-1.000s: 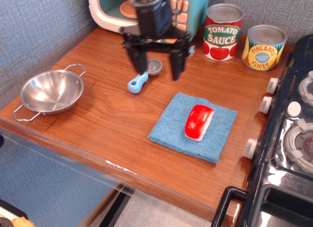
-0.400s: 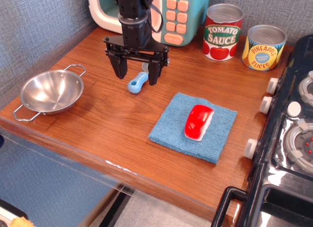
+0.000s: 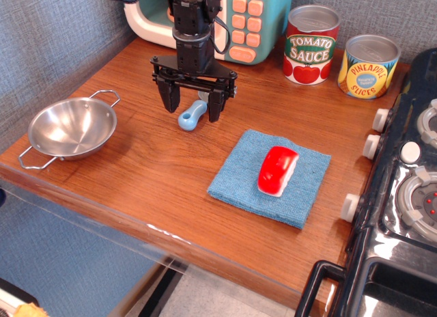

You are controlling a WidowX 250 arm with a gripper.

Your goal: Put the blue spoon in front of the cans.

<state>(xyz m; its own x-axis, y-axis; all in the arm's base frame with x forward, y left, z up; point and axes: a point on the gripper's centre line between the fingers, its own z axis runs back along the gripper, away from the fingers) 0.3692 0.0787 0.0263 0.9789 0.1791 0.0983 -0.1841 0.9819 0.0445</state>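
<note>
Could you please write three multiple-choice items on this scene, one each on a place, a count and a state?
1. Where does the red toy lie?
A. in the metal bowl
B. on the blue cloth
C. on the cans

2. How many cans stand at the back?
A. two
B. three
C. four

3. How is the claw?
A. shut on the cloth
B. shut on a can
C. open over the blue spoon

Key: B, the red toy rests on the blue cloth; A, the cans are two; C, the claw straddles the blue spoon, fingers apart.

light-blue spoon handle (image 3: 192, 116), black claw (image 3: 191, 110), red-and-white tomato can (image 3: 311, 45), blue cloth (image 3: 270, 176)
</note>
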